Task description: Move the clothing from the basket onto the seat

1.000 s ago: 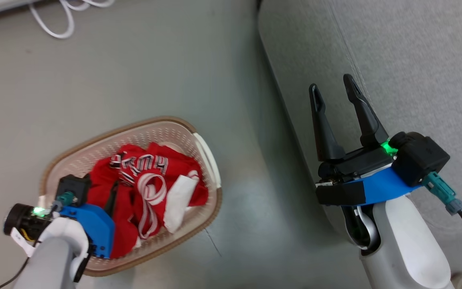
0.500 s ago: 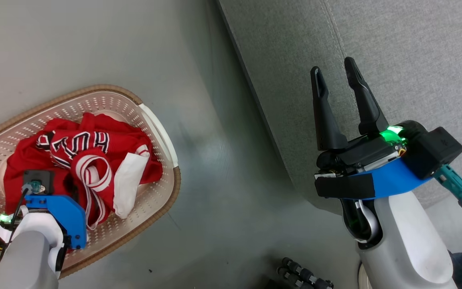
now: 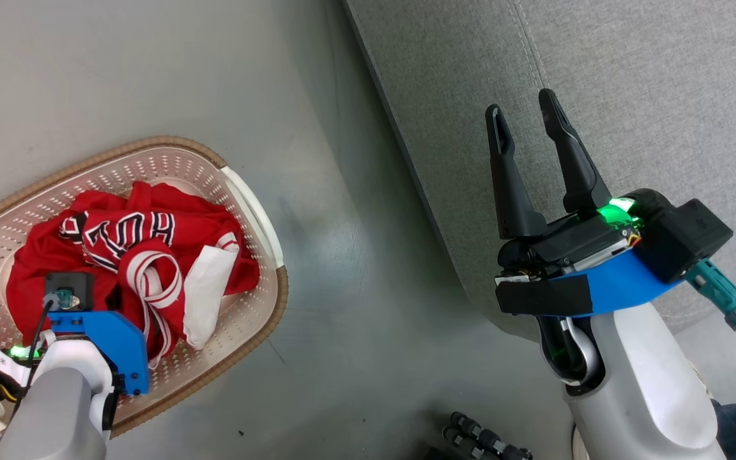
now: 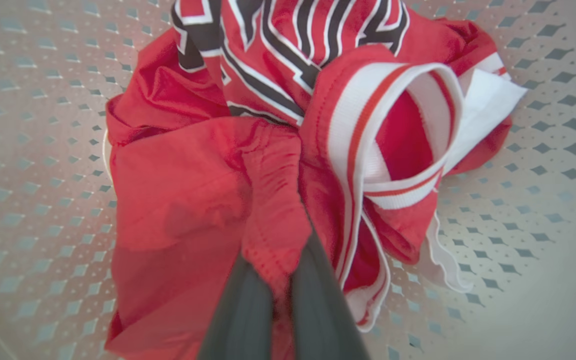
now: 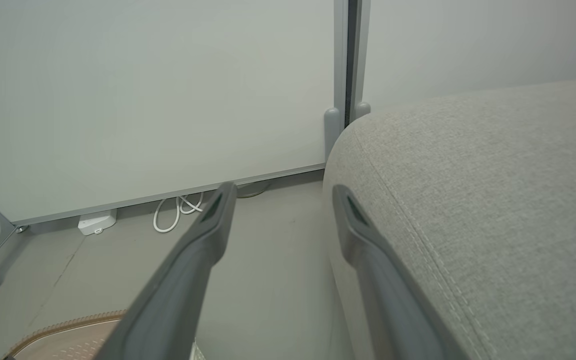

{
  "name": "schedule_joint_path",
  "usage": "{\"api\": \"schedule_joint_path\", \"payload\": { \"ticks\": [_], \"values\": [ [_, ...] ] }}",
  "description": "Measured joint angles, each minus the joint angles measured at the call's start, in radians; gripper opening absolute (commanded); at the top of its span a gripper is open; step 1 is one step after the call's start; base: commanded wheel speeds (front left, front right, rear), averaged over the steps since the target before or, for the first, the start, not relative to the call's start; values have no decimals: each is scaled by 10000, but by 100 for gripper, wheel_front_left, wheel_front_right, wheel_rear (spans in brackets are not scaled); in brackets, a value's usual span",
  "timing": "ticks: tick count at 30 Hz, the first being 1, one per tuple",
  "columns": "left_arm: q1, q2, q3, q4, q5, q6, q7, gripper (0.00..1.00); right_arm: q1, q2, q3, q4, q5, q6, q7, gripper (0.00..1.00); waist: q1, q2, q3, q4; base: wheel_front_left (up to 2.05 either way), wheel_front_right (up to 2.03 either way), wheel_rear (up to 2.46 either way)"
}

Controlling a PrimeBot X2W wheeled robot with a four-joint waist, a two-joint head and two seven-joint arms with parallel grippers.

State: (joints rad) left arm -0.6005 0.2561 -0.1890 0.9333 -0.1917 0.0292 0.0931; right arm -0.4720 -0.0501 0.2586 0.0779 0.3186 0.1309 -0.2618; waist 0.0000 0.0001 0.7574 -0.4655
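Head view: I find the basket (image 3: 170,166) standing on the grey floor (image 3: 151,64), to the left of the seat (image 3: 630,76) and apart from it. The clothing (image 3: 151,236) lies heaped inside the basket, with the lettered jersey toward the far side and a loop of white-banded trim near the middle. None of it is on the seat. My left arm (image 3: 55,409) reaches down into the basket over the near side of the heap, and its wrist hides the fingers from this angle. The right gripper (image 3: 521,105) hovers above the seat's edge. Its fingers are spread wide, with nothing between them.

Left wrist view: the left gripper (image 4: 278,255) has its fingers drawn close together, pinching a gathered fold of plain red fabric. The lettering and the white-and-red band lie beyond the fingertips. The basket's perforated wall surrounds the heap on all sides.

Right wrist view: the right fingers stand well apart with bare floor between them. One finger shows against the seat's rounded edge, but I cannot tell whether it touches. A short arc of the basket's brown rim shows at the lower left. A white cable (image 5: 173,215) lies coiled at the foot of the pale wall (image 5: 143,100).
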Motion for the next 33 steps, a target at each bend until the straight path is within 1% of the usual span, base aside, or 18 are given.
{"api": "schedule_joint_path", "payload": {
  "ticks": [7, 10, 15, 21, 26, 28, 31, 33],
  "values": [
    [-6, -290, -61, 378, -190, -117, -322, 0, 30, 2, -27, 278, -265, 0, -15, 100, 0, 0, -498, 169, 0, 0, 0],
    [-9, -568, -159, 629, -259, -234, -617, 0, 200, 4, -113, 502, -466, 0, -15, 100, 0, 0, -959, 309, 0, 0, 0],
    [10, -1160, -410, 1095, -349, -525, -1294, 0, 821, 10, -272, 1005, -876, 0, -21, 100, -1, 0, -2045, 682, 0, 0, 0],
    [87, -1753, -871, 1576, -360, -997, -1962, 0, 1571, 15, -330, 1565, -1296, 0, -19, 100, -3, 0, -3725, 1220, 0, 0, 0],
    [13, -2031, -1459, 1590, -458, -1298, -2253, 0, 2245, 12, -380, 1781, -1505, 0, 65, 100, -5, 0, -5167, 1753, 0, 0, 0],
    [-109, -2056, -1710, 1413, -686, -1402, -2305, 0, 2467, 12, -368, 1772, -1517, 0, 186, 100, -5, 0, -5687, 1989, 0, 0, 0],
    [-171, -2027, -2589, 562, -1544, -1540, -2280, 0, 2748, 15, -282, 1708, -1549, 0, 374, 100, -4, 0, -6385, 2331, 0, 0, 0],
    [-181, -2050, -3256, -65, -2173, -1551, -2171, 0, 2971, 13, -267, 1672, -1578, 0, 516, 100, -4, 0, -6804, 2543, 0, 0, 0]
  ]
}}
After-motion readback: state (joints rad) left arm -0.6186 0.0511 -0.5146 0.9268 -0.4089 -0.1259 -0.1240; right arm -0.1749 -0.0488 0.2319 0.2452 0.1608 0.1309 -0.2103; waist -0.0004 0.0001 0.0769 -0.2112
